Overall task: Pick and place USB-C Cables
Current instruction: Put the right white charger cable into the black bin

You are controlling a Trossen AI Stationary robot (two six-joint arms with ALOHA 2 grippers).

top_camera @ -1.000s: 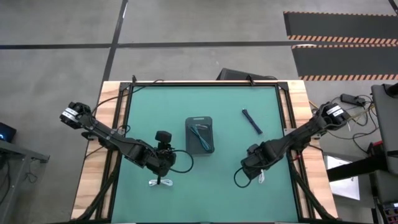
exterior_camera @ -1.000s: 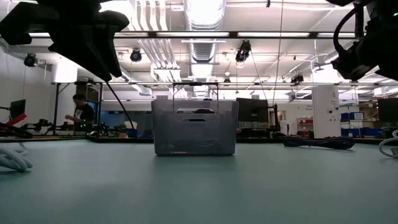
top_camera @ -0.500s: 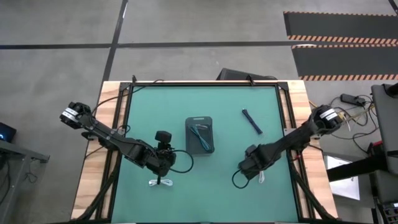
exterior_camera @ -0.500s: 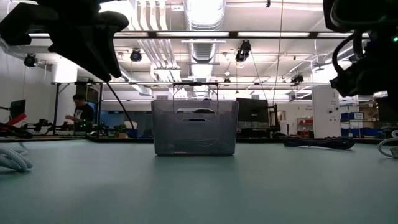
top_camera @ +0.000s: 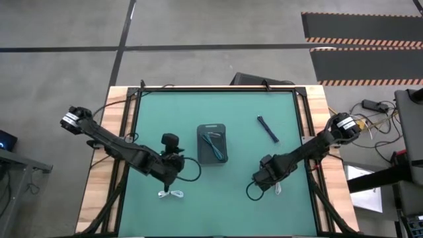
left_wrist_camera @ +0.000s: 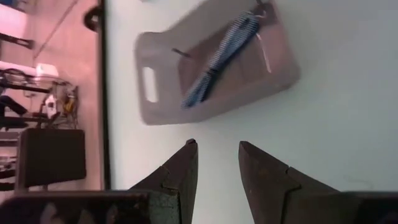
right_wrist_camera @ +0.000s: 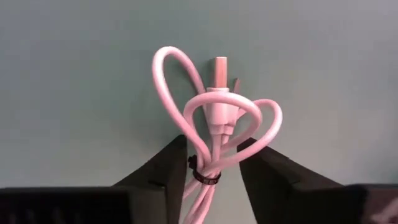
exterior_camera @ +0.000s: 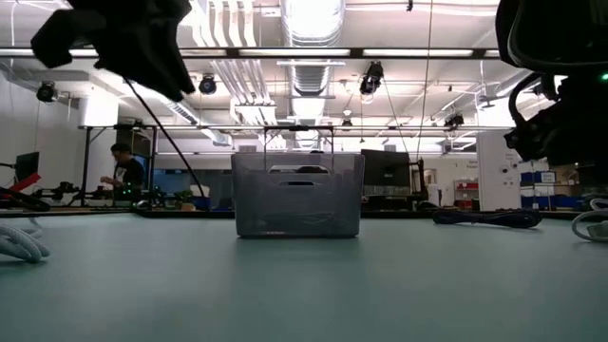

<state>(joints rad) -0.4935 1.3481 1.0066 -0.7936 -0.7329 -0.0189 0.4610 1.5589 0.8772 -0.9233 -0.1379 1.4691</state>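
One blue cable (top_camera: 213, 141) lies in the grey tray (top_camera: 212, 130); three remain on the desk (top_camera: 238, 112). The right tool (right_wrist_camera: 211, 163), fingers apart, straddles a white cable (right_wrist_camera: 214, 115) without gripping it. The left tool (left_wrist_camera: 216, 163) hangs apart and empty near the tray.

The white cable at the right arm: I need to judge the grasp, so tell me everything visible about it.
The white cable is a thin, smooth, plastic-looking cord bundled into a few loops, cinched near one end by a small dark tie. A straight white plug sticks out past the loops. It lies flat on the green mat, by the table's right front. The right tool straddles its tied end, fingers open, with little gap either side.
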